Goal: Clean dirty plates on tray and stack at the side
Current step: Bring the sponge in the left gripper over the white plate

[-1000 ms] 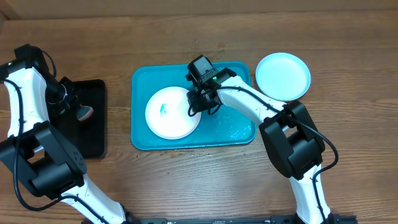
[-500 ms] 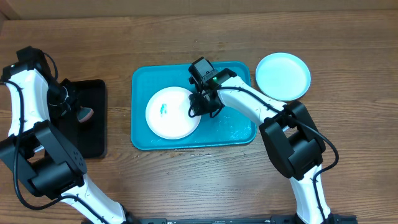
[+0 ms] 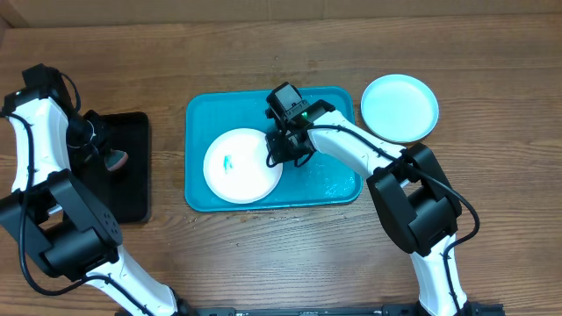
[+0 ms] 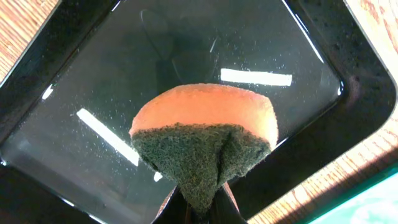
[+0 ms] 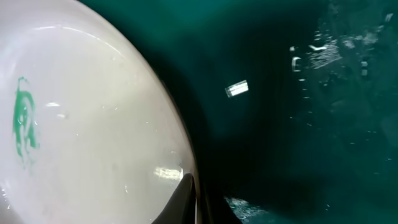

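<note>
Overhead: I see the right gripper (image 3: 283,154) low over the tray (image 3: 329,180), clamped on the right rim of the white plate (image 3: 235,167). The rest of that plate lies to the gripper's left, inside the tray. The plate's left edge is near the tray's left rim and its lower edge is close to the front rim, so there's little slack on those two sides. To the right of the gripper the tray floor is bare and wet out to the rim. Further right, past that rim, the pale cyan plate (image 3: 399,107) sits on the table (image 3: 263,254), clear of the tray. The left gripper (image 3: 105,151) is well off to the left, over the black tray (image 3: 132,189).

Left wrist: the gripper is closed on a sponge (image 4: 205,124), orange side away from the camera and dark scrub pad bunched between the fingers. The black tray floor below it looks wet and glossy, with room all round before the rim. Wood shows past the corners, and a sliver of the turquoise tray at the bottom right.

Right wrist: the plate fills the area left of the gripper, with a teal smear (image 5: 23,121) far from the pinch point. The rim curves down into the fingers (image 5: 186,202) at the frame's bottom. To the right is open tray floor, with water droplets (image 5: 323,50) at the upper right.
</note>
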Controlling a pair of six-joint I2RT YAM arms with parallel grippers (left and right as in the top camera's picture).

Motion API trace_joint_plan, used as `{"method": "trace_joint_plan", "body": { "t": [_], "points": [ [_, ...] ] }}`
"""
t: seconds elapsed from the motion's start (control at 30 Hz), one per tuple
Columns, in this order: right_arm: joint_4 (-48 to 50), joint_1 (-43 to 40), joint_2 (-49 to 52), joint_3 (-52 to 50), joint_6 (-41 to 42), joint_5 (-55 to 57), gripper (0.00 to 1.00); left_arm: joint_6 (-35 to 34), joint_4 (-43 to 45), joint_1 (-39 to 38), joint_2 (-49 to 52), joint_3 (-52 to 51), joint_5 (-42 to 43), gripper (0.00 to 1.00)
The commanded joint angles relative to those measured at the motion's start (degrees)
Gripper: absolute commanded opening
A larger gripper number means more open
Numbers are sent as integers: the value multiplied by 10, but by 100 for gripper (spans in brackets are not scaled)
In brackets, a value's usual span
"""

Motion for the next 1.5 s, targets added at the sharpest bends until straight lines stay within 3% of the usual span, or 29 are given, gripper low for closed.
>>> {"method": "trace_joint_plan", "body": {
  "t": [0.0, 0.3, 0.47, 0.6, 0.67, 0.87, 0.97, 1.13, 1.37, 1.47],
  "points": [
    [5, 10, 17, -23, -6, -42, 4, 11, 5, -3, 33, -7, -12, 4],
    [6, 10, 17, -23, -7, -42, 4, 11, 7, -2, 106, -7, -12, 4],
    [6, 10, 17, -23, -9, -40, 4, 11, 16, 1, 107, -7, -12, 15],
    [6, 10, 17, -23, -9, -40, 4, 14, 18, 1, 107, -4, -24, 4],
    [6, 10, 17, -23, -9, -40, 4, 19, 2, 1, 107, 11, -25, 4],
    [9, 10, 17, -23, -9, -40, 4, 20, -115, 1, 107, 146, -8, 4],
    [13, 10, 17, -23, -8, -40, 5, 23, -181, 1, 107, 239, 37, 4],
    [21, 10, 17, -23, -8, -40, 8, 91, -235, -8, 107, 327, 141, 4],
    [28, 10, 17, -23, -8, -40, 4, 162, -247, -72, 107, 269, 202, 4],
    [25, 10, 17, -23, 37, 0, 4, 177, -216, -131, 107, 200, 203, 4]
  ]
}}
